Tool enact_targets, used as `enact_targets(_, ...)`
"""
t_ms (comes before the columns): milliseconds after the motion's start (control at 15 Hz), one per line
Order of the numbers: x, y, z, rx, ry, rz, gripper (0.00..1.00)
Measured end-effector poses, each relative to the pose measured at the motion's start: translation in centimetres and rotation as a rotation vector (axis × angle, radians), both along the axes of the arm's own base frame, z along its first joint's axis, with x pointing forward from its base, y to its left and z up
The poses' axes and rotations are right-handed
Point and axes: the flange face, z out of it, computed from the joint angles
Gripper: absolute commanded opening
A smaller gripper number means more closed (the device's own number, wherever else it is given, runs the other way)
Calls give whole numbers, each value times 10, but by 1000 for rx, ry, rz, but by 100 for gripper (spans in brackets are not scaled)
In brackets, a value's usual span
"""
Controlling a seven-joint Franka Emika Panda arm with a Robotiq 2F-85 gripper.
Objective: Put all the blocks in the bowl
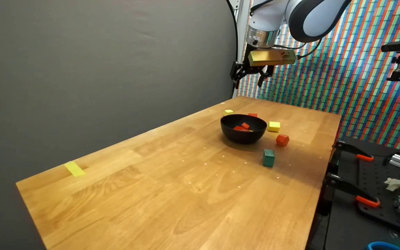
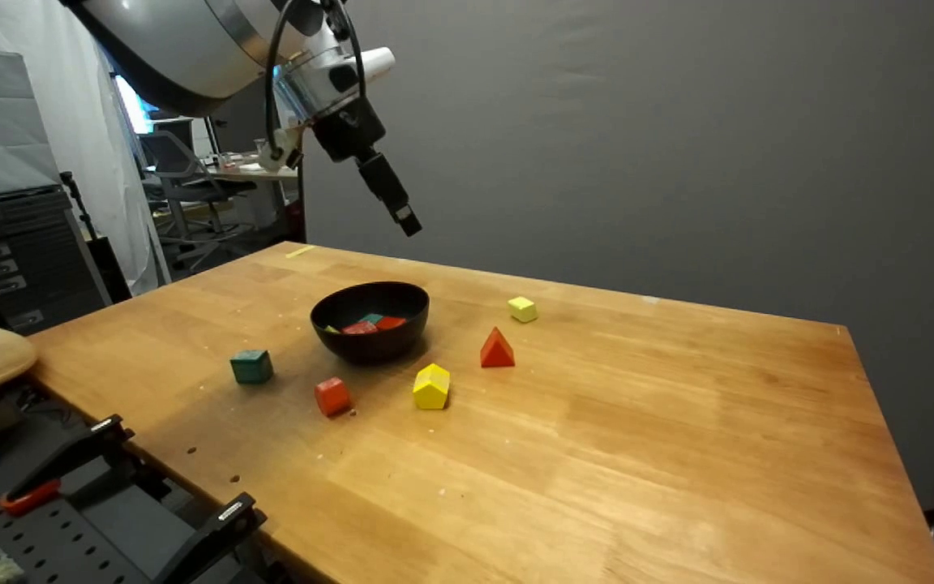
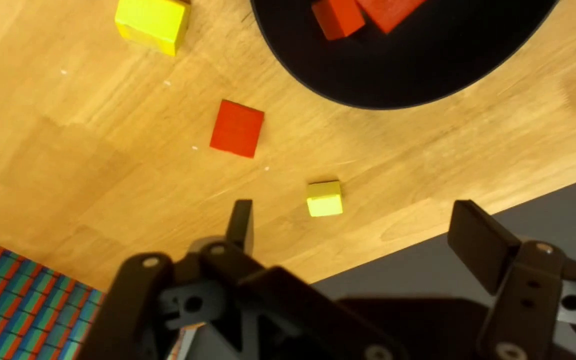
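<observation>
The jaws stand spread wide at the end of the robot arm (image 1: 267,17), well above the tabletop (image 1: 144,194). In the wrist view the small yellow block (image 3: 324,199) shows in the gap between them, resting on the wood below. The round black bowl (image 2: 370,350) sits upright on the tabletop and holds several blocks — red ones (image 2: 359,328), a green one (image 2: 372,317) and a yellow one (image 2: 332,329) — though their exact count is hard to tell.

In an exterior view, with the bowl as the centre of the clock and 12 at the top of the picture, the dark green block (image 2: 252,367) lies at 8 o'clock and the red many-sided block (image 2: 332,397) at 7. The yellow five-sided block (image 2: 431,388) is between 4 and 5, the red triangular block (image 2: 497,350) a little past 3, and the small yellow block almost at 3, farther out. These five rest on the tabletop, apart from one another. A flat yellow strip (image 2: 301,251) lies between 10 and 11, near the tabletop's edge
</observation>
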Motion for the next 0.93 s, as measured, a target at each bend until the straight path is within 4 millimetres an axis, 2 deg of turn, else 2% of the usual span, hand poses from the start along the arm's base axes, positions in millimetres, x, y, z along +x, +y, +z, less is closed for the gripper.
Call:
enact_targets(267,5,-6,-9,79,-19,177,100)
enact_targets(467,4,2,-34,134,23,288,100)
enact_targets(600,10,-6,-46,159,113,249,100)
enact_targets(733,19,-15,-43,154,131,232,100)
enact_targets(933,21,-18,-45,144,122,246,100)
